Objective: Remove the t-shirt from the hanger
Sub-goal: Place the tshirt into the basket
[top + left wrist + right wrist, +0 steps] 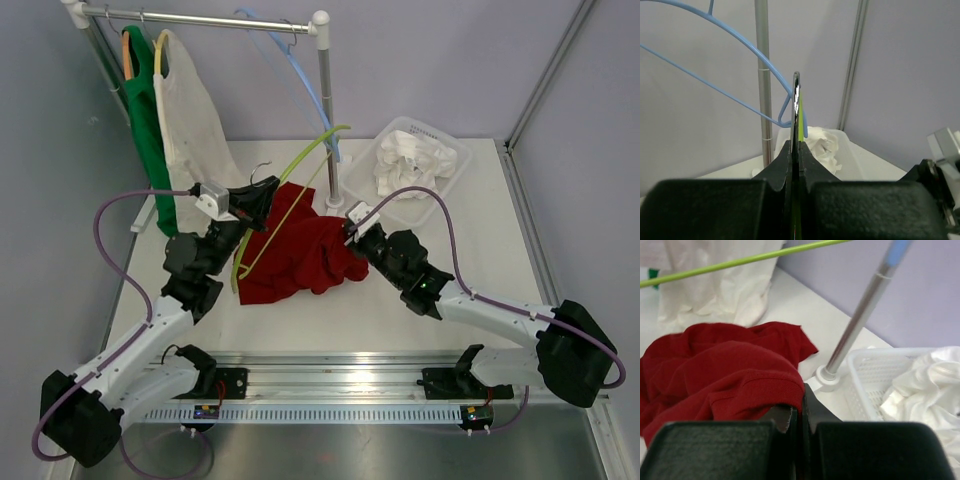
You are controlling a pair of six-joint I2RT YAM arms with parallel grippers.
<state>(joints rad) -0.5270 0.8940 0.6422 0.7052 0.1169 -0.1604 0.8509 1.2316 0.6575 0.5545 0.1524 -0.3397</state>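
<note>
Left gripper (796, 150) jaws are clamped on the green hanger (740, 263), right gripper (799, 405) jaws pinch a fold of the red t-shirt (305, 250), which lies heaped on the table (400, 300), apparently mostly off, with final separation unconfirmed.

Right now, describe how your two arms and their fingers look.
Both the left arm and right arm have white links with bulky black joints. A purple cable loops along each, ending at a white camera block. The fingers are matte black. A green light glows on the right arm.
</note>
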